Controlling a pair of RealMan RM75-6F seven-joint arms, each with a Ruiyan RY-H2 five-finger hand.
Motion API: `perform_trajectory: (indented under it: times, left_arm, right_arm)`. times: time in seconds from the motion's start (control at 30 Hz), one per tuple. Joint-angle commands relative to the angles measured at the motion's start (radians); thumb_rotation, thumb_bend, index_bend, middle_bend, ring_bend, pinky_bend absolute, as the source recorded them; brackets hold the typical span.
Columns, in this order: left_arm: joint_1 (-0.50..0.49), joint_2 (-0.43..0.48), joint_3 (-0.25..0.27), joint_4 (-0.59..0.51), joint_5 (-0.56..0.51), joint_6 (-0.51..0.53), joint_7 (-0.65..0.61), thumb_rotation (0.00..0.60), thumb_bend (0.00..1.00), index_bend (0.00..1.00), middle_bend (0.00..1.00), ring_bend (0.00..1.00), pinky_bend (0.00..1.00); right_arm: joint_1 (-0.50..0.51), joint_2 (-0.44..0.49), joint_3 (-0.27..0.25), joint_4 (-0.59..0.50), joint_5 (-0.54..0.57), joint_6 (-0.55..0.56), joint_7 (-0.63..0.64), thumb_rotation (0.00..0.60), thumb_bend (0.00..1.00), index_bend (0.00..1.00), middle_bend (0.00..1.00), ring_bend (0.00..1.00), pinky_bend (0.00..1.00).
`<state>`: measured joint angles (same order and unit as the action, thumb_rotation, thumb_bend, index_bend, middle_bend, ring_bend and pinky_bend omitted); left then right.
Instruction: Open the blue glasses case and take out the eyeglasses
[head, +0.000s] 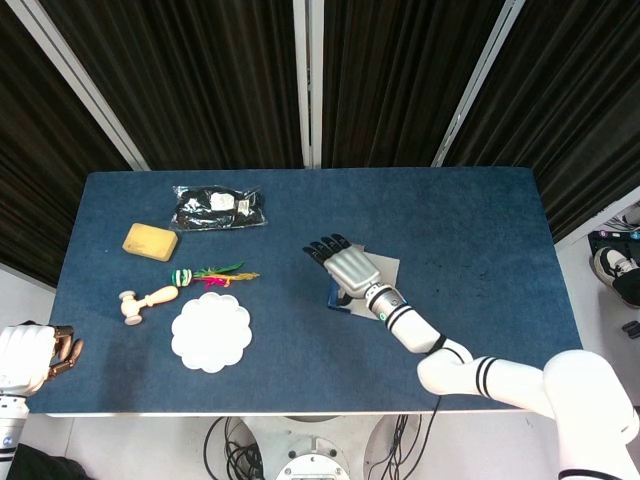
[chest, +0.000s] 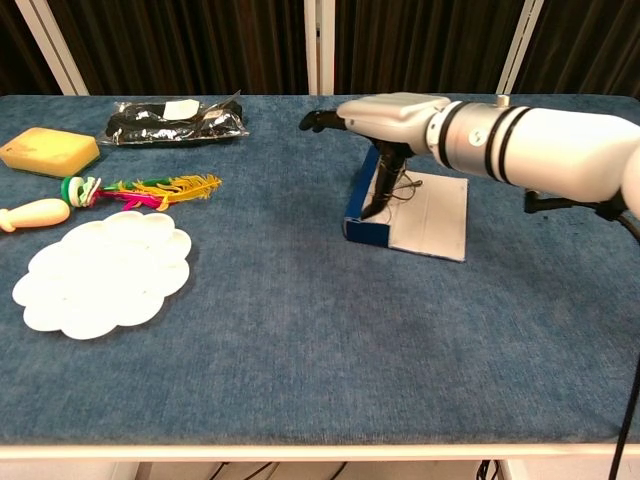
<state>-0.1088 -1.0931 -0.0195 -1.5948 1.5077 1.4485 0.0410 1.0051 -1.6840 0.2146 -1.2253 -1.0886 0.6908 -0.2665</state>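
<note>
Your right hand has its fingers stretched apart over the glasses case, while the thumb reaches down into the open tray beside the eyeglasses, which lie inside. Nothing is clamped; whether the thumb touches the frame is unclear. The case sits mid-table, its pale lid folded flat to the right. Your left hand hangs curled off the table's near-left corner, holding nothing visible.
</note>
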Motion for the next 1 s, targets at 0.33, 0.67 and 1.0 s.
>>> perform_trajectory:
  times: [0.33,0.67,1.0]
  left_arm:
    - [0.000,0.002,0.002,0.001,0.002,-0.001,-0.004,0.600,0.39,0.84,0.98,0.83,0.66]
    - [-0.001,0.002,0.002,-0.001,0.004,-0.001,0.000,0.600,0.39,0.84,0.98,0.83,0.66]
    - [-0.001,0.002,0.001,-0.002,0.001,-0.002,0.001,0.600,0.39,0.84,0.98,0.83,0.66]
  right_arm:
    - [0.091,-0.078,0.060,0.090,0.166,-0.007,-0.124,0.600,0.00,0.00,0.09,0.00,0.00]
    - [0.054,0.070,-0.016,-0.012,0.184,-0.029,-0.167,0.600,0.12,0.11,0.16,0.00,0.00]
    - [0.093,0.037,-0.040,0.072,0.225,-0.087,-0.174,0.600,0.22,0.23,0.16,0.00,0.00]
